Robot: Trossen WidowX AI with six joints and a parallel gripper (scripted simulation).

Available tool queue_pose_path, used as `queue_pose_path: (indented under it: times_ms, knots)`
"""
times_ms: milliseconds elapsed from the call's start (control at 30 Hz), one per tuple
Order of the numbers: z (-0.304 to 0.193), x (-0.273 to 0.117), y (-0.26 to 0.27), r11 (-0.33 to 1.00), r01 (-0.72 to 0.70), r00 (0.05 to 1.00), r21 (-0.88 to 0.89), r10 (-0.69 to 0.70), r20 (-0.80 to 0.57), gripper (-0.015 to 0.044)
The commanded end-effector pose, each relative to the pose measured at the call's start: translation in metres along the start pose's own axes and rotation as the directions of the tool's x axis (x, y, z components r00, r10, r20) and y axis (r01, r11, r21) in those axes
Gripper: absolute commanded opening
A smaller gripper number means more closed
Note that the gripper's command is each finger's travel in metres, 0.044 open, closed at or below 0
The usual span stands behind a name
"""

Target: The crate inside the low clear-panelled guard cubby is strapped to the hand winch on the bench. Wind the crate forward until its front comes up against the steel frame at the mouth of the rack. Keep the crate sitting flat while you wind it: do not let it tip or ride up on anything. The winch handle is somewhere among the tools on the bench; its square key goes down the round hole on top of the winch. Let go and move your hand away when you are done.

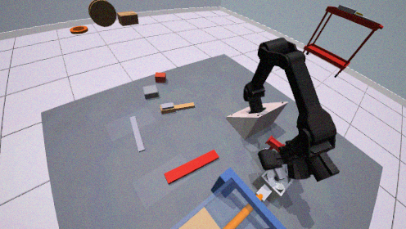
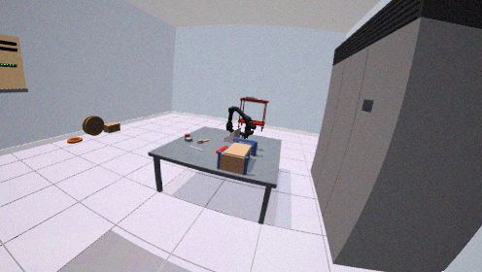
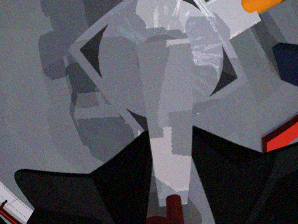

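Over winch (image 1: 272,182) (image 3: 116,70) on worktop (image 1: 102,159) (image 2: 194,154), fingers (image 1: 282,157) pinch grey handle (image 3: 169,105). Blue frame (image 1: 241,184) (image 2: 252,142) stands nearby; crate (image 1: 200,221) (image 2: 235,157) sits beyond, w/ orange strap (image 1: 239,217) (image 3: 262,5) between. Red bar (image 1: 191,166) (image 2: 222,150) lies flat, apart.

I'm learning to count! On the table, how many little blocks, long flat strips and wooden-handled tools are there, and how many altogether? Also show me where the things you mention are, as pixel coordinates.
Little blocks: 2 (red block (image 1: 160,78) (image 2: 187,135), grey block (image 1: 151,92) (image 2: 189,140))
Long flat strips: 2 (red strip (image 1: 191,167) (image 2: 222,150) (image 3: 283,138), pale strip (image 1: 137,134) (image 2: 196,148))
Wooden-handled tools: 1 (wooden-handled tool (image 1: 185,105) (image 2: 205,141))
Total: 5
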State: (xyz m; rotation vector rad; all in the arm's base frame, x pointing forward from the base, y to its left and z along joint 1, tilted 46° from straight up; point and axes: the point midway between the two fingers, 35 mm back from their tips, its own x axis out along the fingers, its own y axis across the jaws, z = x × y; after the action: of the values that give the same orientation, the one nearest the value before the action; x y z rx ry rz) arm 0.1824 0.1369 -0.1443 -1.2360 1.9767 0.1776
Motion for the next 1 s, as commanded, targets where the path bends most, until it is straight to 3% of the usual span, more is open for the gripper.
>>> queue_pose_path:
  times_ms: [0,667,967]
  knots:
    - [0.0013,-0.002,-0.0003,1.0,-0.003,1.0,0.006,0.004,-0.019,0.0]
    - [0.0013,0.0005,-0.0002,1.0,-0.001,1.0,0.007,0.001,-0.004,0.0]
    - [0.0013,0.0016,0.0039,0.996,-0.007,1.0,0.094,0.008,-0.002,0.0]
